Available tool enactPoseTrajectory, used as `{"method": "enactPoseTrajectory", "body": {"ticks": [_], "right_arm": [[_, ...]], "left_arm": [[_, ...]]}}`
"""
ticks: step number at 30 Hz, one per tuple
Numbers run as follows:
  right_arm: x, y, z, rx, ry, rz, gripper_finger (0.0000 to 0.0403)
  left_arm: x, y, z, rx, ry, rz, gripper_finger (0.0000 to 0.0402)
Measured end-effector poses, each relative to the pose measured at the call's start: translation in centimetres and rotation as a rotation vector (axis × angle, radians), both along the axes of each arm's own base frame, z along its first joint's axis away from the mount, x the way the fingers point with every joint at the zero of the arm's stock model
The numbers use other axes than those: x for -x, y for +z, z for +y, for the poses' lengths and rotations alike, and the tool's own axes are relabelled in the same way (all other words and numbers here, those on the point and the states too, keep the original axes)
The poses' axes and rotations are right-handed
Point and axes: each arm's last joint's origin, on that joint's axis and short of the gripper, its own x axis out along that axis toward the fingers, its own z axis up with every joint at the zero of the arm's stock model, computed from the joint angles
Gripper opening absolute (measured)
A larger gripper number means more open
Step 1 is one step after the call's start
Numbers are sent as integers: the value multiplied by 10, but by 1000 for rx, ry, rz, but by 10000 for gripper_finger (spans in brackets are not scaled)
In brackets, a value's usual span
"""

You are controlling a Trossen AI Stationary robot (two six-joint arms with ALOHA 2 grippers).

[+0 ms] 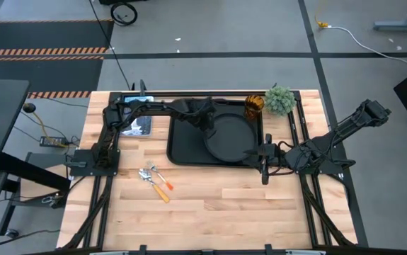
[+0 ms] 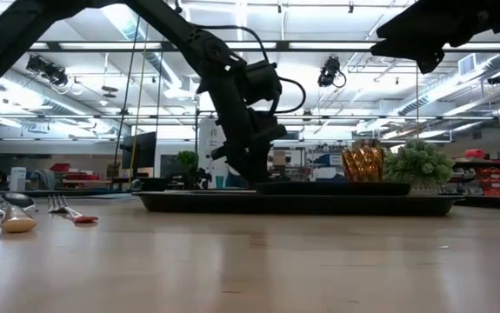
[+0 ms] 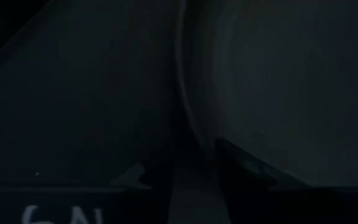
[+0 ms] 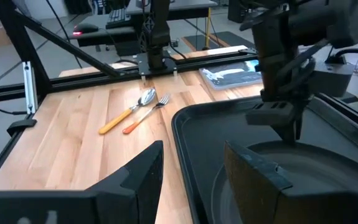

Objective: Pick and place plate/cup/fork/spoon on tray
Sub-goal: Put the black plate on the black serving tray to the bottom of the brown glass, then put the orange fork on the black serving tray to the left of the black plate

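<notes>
High view: plate point(image 1: 228, 138) inside tray point(image 1: 182, 152), right half; left gripper point(image 1: 207, 122) down at plate's left rim, fingers partly open at rim per left wrist view. Right gripper point(image 1: 263, 164) at tray's right front corner, fingers parted, grasping nothing. Cup point(image 1: 253, 105) beside potted plant point(image 1: 279, 100) at tray's far right corner. Fork point(image 1: 158, 177) and spoon point(image 1: 153, 185) lying together on table point(image 1: 210, 205), front-left of tray.

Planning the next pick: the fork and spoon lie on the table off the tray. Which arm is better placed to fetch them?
Probably the left. The fork and spoon lie on its side of the table; the left gripper is at the plate, and the right gripper is farther away.
</notes>
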Motion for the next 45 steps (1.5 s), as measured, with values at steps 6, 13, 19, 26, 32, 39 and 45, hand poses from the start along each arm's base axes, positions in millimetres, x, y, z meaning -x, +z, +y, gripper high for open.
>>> {"method": "enactPoseTrajectory", "body": {"ticks": [6, 13, 19, 26, 32, 39, 45], "right_arm": [[0, 0, 0, -3, -1, -2, 175], [0, 1, 0, -5, -2, -5, 175], [1, 1, -1, -2, -2, 0, 175], [2, 0, -2, 26, -24, 9, 175], [1, 3, -2, 120, -58, -9, 175], [3, 14, 5, 328, -80, -52, 175], [3, 12, 8, 376, -35, -34, 175]], "left_arm": [[-2, 0, -3, -24, -9, 4, 123], [-1, 21, -10, -83, -88, -34, 123], [4, 51, -35, -157, -214, -30, 123], [21, 68, -71, -37, -191, 60, 123], [36, 82, -95, 66, -170, 117, 123], [43, 103, -157, 96, -208, 61, 123], [49, 104, -211, 173, -153, 44, 123]]}}
